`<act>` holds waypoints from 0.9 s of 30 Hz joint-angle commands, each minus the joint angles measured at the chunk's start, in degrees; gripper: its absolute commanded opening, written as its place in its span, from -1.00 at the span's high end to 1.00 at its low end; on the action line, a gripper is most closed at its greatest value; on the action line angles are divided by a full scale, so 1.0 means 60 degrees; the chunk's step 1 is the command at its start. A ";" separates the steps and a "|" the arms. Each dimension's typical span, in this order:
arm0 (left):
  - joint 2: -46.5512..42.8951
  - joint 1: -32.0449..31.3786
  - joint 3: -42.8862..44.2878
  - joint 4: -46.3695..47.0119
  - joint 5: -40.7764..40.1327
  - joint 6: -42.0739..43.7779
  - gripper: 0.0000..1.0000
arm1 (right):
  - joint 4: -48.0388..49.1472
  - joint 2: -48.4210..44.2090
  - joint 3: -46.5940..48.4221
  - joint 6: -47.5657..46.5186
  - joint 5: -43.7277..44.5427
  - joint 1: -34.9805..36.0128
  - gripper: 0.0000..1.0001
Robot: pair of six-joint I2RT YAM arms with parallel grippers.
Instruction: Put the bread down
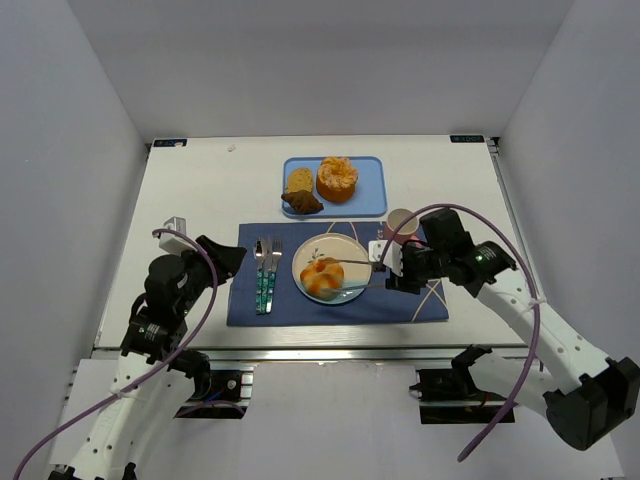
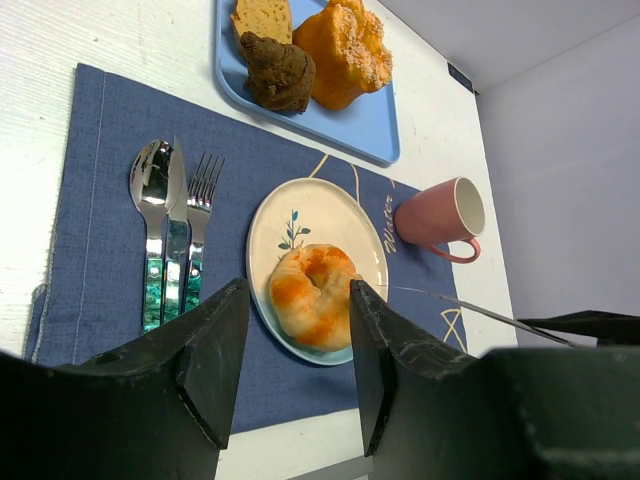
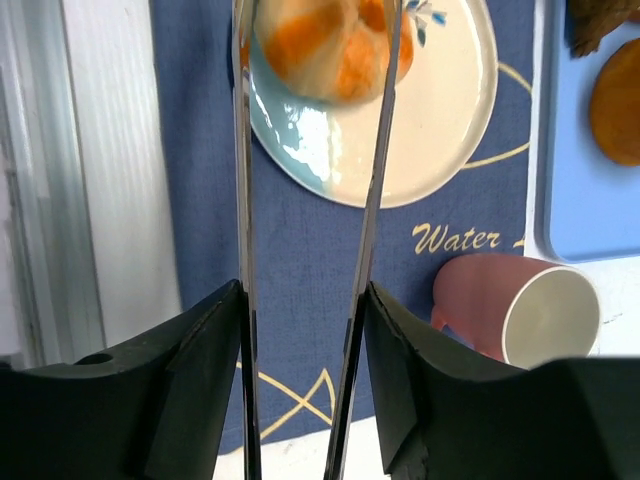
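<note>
A round orange-glazed bread (image 1: 320,278) lies on the near left part of a cream plate (image 1: 347,250) on the blue placemat (image 1: 285,300). My right gripper (image 1: 386,266) is shut on metal tongs (image 1: 352,263). In the right wrist view the two tong arms (image 3: 375,180) reach from the gripper (image 3: 300,340) to either side of the bread (image 3: 330,40) on the plate (image 3: 440,110). I cannot tell if they squeeze it. My left gripper (image 1: 236,258) is open and empty at the mat's left edge. In its wrist view the bread (image 2: 313,295) shows between the fingers (image 2: 215,350).
A blue tray (image 1: 372,190) behind the mat holds an orange bun (image 1: 337,178), a cake slice (image 1: 298,179) and a brown piece (image 1: 302,201). A pink cup (image 1: 402,224) stands right of the plate, close to my right gripper. Spoon, knife and fork (image 1: 266,272) lie on the mat's left.
</note>
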 commanded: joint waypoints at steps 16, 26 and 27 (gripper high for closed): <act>0.0125 0.0032 0.0111 0.0226 -0.0007 -0.0021 -0.09 | 0.3447 0.5002 0.4903 1.0912 -0.0586 -0.4231 0.30; 0.0315 0.0032 -0.0006 0.0431 0.0139 -0.0094 -0.09 | 0.4148 0.6776 0.5373 1.2647 -0.1026 -0.4306 0.08; 0.0359 0.0017 -0.0020 0.0490 0.0154 -0.0109 -0.09 | 0.4193 0.6864 0.5403 1.2692 -0.1027 -0.4306 0.07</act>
